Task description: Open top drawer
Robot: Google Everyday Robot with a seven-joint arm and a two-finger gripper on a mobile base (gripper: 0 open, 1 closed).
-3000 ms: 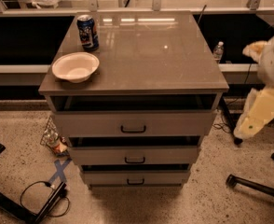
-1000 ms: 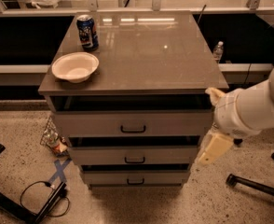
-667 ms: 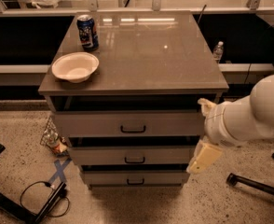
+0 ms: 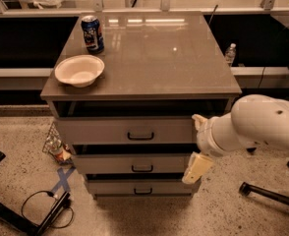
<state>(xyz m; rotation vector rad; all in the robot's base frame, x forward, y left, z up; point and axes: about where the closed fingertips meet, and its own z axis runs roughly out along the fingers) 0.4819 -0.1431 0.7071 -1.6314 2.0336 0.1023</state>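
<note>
The top drawer is the tallest grey front panel of the cabinet, just under the tabletop, with a dark gap above it. Its small dark loop handle sits at the middle of the panel. Two shallower drawers lie below it. My gripper is at the end of the white arm, in front of the right end of the top drawer, well right of the handle. Its cream fingers are spread apart and hold nothing.
On the grey tabletop stand a blue can and a white bowl at the left. Litter and a cable lie on the floor at the left. A dark chair leg lies at the right.
The arm has swung in from the right edge and moved left and down, so the gripper is now in front of the cabinet's right side. The drawers have not moved.
</note>
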